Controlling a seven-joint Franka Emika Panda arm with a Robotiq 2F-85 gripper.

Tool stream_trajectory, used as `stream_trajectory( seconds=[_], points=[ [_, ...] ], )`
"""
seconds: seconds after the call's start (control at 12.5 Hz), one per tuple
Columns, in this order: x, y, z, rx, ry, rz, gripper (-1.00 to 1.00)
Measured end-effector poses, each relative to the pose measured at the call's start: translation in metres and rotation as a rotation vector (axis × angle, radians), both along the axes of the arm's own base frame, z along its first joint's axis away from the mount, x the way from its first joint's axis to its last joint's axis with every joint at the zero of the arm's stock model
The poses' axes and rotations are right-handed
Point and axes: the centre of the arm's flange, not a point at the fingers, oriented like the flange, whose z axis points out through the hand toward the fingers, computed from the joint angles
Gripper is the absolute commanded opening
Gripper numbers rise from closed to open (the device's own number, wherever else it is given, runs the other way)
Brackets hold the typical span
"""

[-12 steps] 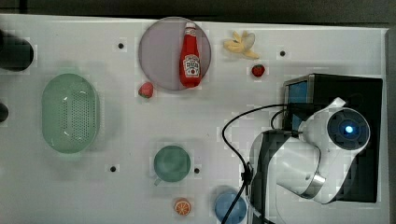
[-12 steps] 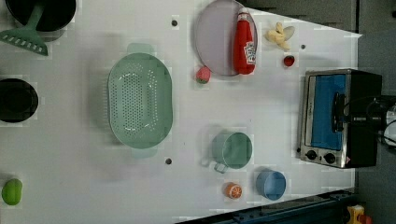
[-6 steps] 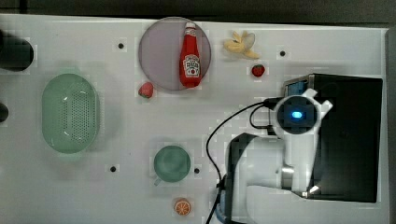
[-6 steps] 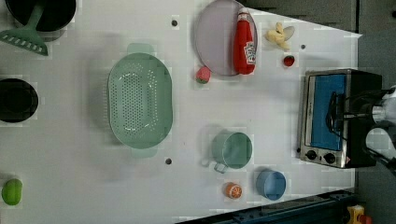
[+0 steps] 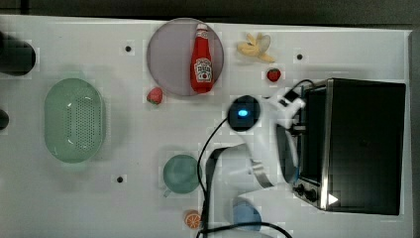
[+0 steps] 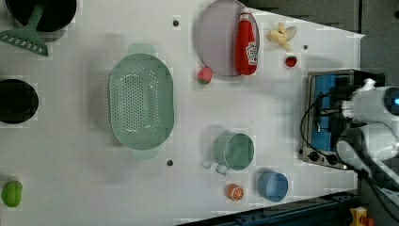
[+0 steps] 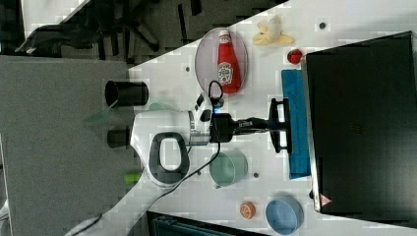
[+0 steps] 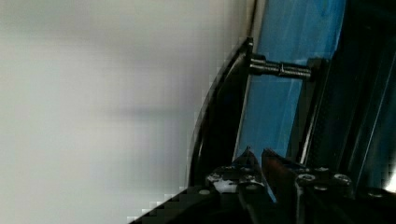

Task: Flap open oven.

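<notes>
Bare table (image 7: 255, 98) lies before the oven (image 7: 361, 123) door; a strawberry (image 7: 294, 56) and blue bowl (image 7: 284, 215) flank it.

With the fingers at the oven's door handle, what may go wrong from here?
The gripper sits at the handle of the oven; the fingers may slip off when the door drops. The oven might slide on the table. The blue bowl stands under the arm and may be knocked.

oven (image 5: 361, 144) front: partly hidden by arm, top view | claw (image 8: 254, 161): cut off at wrist view's edge
</notes>
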Motion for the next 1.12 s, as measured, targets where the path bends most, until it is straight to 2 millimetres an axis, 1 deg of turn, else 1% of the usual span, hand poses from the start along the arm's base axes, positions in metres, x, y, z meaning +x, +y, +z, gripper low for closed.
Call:
stream_trajectory(
  seconds=[0.32, 0.4, 0.48, 0.72, 0.88, 0.96, 1.12],
  points=[
    [0.002, 0.062, -0.062, -0.058, 0.006, -0.007, -0.65],
    [-0.001, 0.074, -0.079, -0.059, 0.018, -0.010, -0.65],
    [-0.004, 0.081, -0.094, -0.069, 0.035, -0.011, -0.65],
    [-0.002, 0.089, -0.125, -0.086, 0.050, -0.016, -0.65],
    [-0.003, 0.092, -0.138, -0.068, 0.045, -0.004, -0.65],
    [-0.003, 0.094, -0.141, -0.066, 0.047, -0.003, -0.65],
    [0.002, 0.095, -0.137, -0.062, 0.028, -0.011, -0.65]
  ],
)
